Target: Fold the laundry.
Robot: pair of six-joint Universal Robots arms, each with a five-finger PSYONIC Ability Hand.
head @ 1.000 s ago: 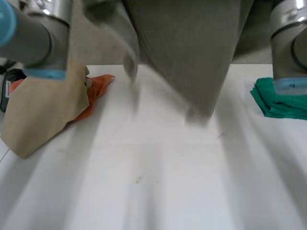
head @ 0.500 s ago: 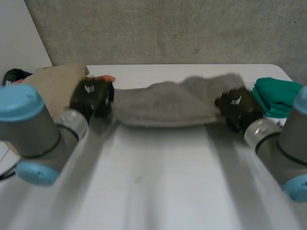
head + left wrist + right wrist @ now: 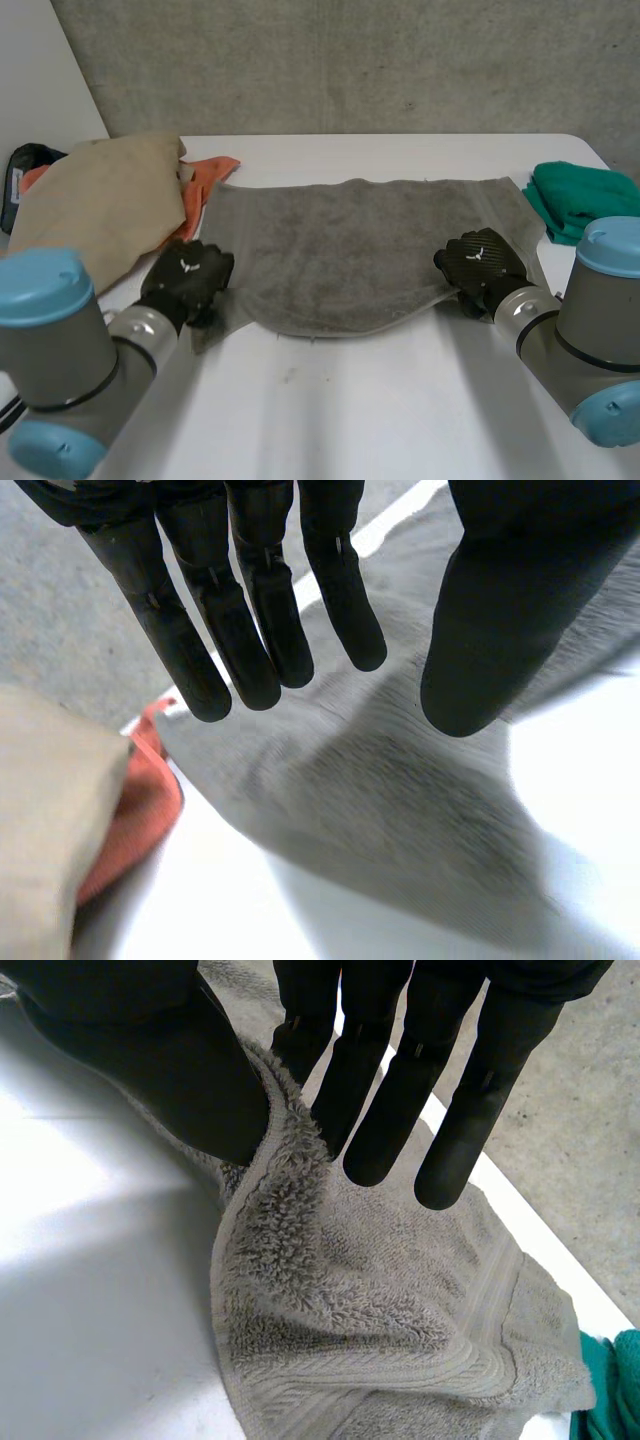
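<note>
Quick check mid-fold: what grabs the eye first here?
A grey towel lies spread across the middle of the white table. The left hand is open over its near left corner; the right hand pinches a raised fold at its near right edge. A beige cloth and an orange cloth are heaped at the left, a green cloth at the right.

Grey towel [image 3: 370,250] spread out, seemingly flat; left hand [image 3: 185,280], right hand [image 3: 480,265] at near corners.
</note>
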